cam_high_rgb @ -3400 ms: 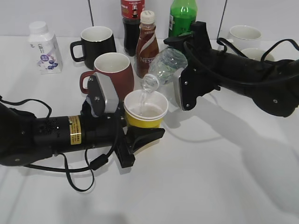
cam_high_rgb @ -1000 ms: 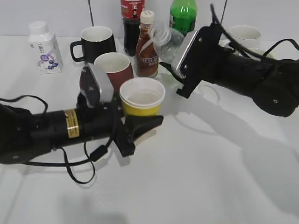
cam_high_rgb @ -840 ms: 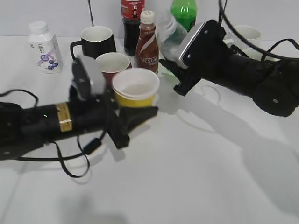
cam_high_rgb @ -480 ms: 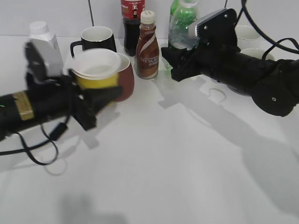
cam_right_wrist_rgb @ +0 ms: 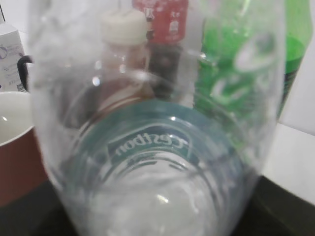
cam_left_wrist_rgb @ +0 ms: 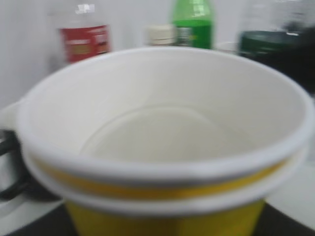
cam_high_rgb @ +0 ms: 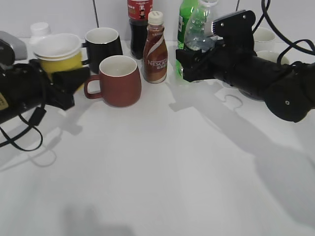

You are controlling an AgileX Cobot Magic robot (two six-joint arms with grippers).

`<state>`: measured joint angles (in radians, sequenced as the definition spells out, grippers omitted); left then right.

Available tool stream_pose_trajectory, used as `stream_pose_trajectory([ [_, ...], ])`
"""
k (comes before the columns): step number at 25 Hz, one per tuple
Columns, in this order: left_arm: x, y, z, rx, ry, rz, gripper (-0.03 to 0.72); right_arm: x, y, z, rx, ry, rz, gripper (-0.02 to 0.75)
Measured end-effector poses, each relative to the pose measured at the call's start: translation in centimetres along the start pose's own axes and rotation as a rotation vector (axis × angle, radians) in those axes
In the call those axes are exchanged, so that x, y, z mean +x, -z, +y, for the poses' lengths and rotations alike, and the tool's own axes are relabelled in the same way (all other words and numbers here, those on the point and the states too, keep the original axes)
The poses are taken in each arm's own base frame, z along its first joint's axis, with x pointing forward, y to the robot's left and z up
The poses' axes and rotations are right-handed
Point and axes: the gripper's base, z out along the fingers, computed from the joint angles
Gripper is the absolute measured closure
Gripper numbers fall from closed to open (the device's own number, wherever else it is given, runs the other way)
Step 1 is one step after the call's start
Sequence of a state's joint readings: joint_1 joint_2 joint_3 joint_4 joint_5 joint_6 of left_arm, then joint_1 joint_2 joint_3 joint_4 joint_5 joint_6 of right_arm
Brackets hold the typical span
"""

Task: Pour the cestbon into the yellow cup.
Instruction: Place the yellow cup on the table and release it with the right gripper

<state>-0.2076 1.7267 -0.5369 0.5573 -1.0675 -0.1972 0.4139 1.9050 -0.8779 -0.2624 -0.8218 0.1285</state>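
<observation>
My left gripper (cam_high_rgb: 61, 83) is shut on the yellow cup (cam_high_rgb: 58, 54), held upright at the far left in front of the black mug. The cup fills the left wrist view (cam_left_wrist_rgb: 162, 142), with clear water in its white inside. My right gripper (cam_high_rgb: 193, 61) is shut on the cestbon (cam_high_rgb: 197, 30), a clear bottle held upright at the back right in front of the green soda bottle. The bottle fills the right wrist view (cam_right_wrist_rgb: 152, 142), its green label showing through the plastic. Both grippers' near fingertips are visible.
A dark red mug (cam_high_rgb: 117, 80) stands left of centre. Behind it are a black mug (cam_high_rgb: 103, 43), a cola bottle (cam_high_rgb: 139, 19), a brown Nescafe bottle (cam_high_rgb: 155, 48) and a green soda bottle (cam_high_rgb: 186, 14). White cups (cam_high_rgb: 263, 42) stand at the back right, a white milk bottle (cam_high_rgb: 39, 28) at the back left.
The bottle swung from tilted over the cup to upright and moved back right. My left arm carried the yellow cup from the centre to the far left.
</observation>
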Motion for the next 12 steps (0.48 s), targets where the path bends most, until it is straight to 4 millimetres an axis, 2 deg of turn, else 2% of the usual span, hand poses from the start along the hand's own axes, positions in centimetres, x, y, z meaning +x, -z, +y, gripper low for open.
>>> stream_pose_trajectory([
  [8,0.3,0.4,2.3,-0.215,0.017,0.011,0.312,0.0,0.0,0.0,0.001,-0.001,0.005,0.262],
  [12,1.5,-0.1,3.3,-0.287,0.04,0.036,0.312,0.1,0.0,0.0,0.002,-0.001,0.006,0.262],
])
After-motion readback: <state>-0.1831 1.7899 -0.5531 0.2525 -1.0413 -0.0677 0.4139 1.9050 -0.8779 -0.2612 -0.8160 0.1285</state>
